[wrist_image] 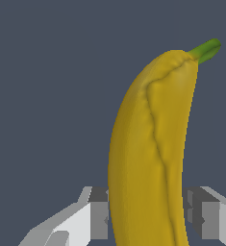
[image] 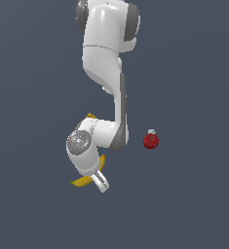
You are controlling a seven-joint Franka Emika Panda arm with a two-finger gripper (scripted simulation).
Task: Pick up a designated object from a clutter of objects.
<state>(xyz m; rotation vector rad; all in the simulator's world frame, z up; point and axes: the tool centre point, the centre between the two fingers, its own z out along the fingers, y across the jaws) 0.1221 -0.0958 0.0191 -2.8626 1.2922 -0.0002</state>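
Observation:
The yellow banana point(wrist_image: 148, 144) with its green stem tip point(wrist_image: 207, 49) fills the wrist view and stands lengthwise between my two fingers. My gripper point(wrist_image: 148, 214) is shut on its lower part, with a grey finger pad point(wrist_image: 99, 214) pressed against each side. In the exterior view the gripper point(image: 99, 181) is low in the picture, and the banana point(image: 82, 182) sticks out from under the hand towards the exterior view's left. The arm hides only the middle of the banana there.
A small round red object with a white cap point(image: 151, 140) lies to the exterior view's right of the arm, apart from it. A small yellow sliver point(image: 90, 115) peeks out behind the arm's wrist; the rest of it is hidden. The ground is plain dark grey.

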